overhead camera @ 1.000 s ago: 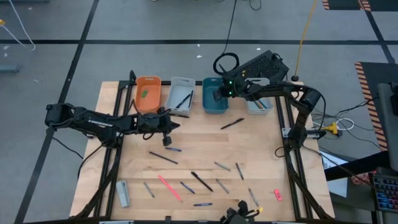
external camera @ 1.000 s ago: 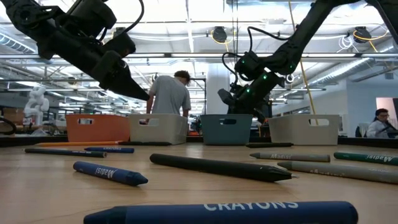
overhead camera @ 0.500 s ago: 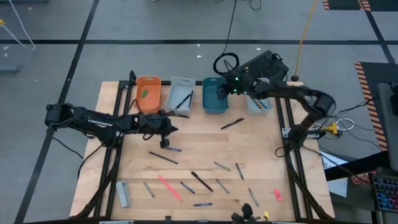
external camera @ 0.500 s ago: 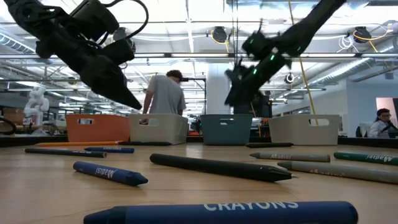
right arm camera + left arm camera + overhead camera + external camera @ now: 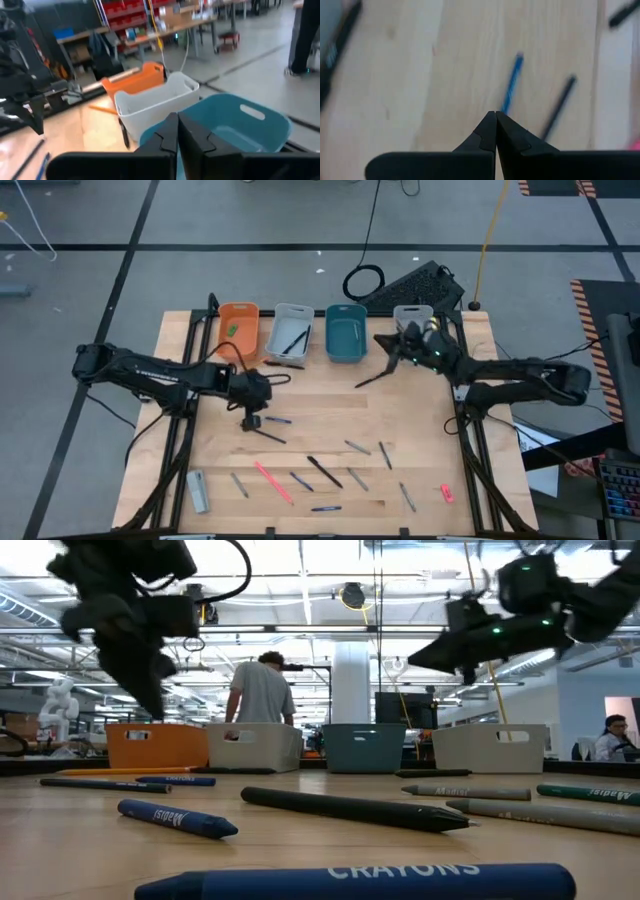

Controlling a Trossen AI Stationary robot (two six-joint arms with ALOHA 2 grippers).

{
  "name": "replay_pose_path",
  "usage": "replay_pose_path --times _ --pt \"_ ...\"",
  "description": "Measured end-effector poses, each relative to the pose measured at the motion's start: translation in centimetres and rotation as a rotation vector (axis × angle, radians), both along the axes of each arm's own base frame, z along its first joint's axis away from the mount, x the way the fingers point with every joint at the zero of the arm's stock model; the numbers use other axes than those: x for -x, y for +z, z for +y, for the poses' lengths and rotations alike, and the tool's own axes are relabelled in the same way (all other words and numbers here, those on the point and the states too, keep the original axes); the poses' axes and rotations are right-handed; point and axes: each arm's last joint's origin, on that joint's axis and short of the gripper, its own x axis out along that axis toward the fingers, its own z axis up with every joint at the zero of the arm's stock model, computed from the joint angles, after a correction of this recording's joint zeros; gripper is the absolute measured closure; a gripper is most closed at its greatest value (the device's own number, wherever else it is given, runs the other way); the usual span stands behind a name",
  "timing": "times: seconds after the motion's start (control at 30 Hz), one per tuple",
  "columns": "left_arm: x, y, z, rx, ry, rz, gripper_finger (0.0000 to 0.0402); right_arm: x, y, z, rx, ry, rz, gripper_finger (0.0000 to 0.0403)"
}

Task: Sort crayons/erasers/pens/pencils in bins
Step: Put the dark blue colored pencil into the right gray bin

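Along the lower edge of the high view, nearest the camera side of the worktop (image 5: 200, 430), lie scattered sticks: a grey block (image 5: 197, 490) at lower left, a pink-red stick (image 5: 272, 481), a black pen (image 5: 324, 471), several grey and blue crayons, and the pink-red eraser (image 5: 446, 493) at lower right, well apart from the rest. In the low view a blue crayon marked CRAYONS (image 5: 355, 880) fills the bottom of the frame, with a second blue crayon (image 5: 177, 819) and a long dark pen (image 5: 355, 810) behind it. Toward the middle left of the high view the left gripper (image 5: 251, 421) points down well above the wood, near a short blue crayon (image 5: 279, 420) and a dark pen (image 5: 262, 433); its wrist view shows its fingers (image 5: 487, 131) pressed together with nothing between them, the blue crayon lying just past the tips. Higher, at right of centre, the right gripper (image 5: 390, 343) hangs above the boards between the teal bin (image 5: 345, 333) and the far-right pale bin (image 5: 412, 313), beside a black pen (image 5: 373, 379); its fingers (image 5: 168, 131) are likewise closed and empty. Across the upper part stand the four bins in a row: the orange bin (image 5: 238, 331) holding the green eraser (image 5: 232, 330), then a pale bin (image 5: 291, 335) with dark sticks inside, then the teal and the second pale one. A person (image 5: 262, 689) stands in the room behind.
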Motion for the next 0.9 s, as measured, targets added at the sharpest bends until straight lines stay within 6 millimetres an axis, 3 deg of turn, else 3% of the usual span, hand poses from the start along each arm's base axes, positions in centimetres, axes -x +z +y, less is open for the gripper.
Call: replay_pose_path --times 0.2,0.33,0.47,0.67,0.9 --pt "1.8 1.1 0.0 0.05 0.174 0.254 0.0399 1.9 -0.8 1.1 0.037 0.001 -0.05 0.0402" --pt "2.3 0.7 0.4 0.117 0.222 0.302 0.0399 2.3 -0.5 1.4 0.063 0.026 -0.069 0.0402" --pt "1.9 0.1 -0.1 0.199 0.156 0.284 0.0397 2.4 0.0 1.7 0.08 0.06 -0.092 0.0402" --pt "1.5 -0.9 -2.5 0.093 -0.02 0.323 0.038 2.5 0.2 1.9 0.101 0.071 -0.1 0.0402" --pt "0.2 -2.5 -4.4 0.0 -0.102 0.307 0.0304 2.4 0.0 1.9 0.104 0.072 -0.078 0.0403"
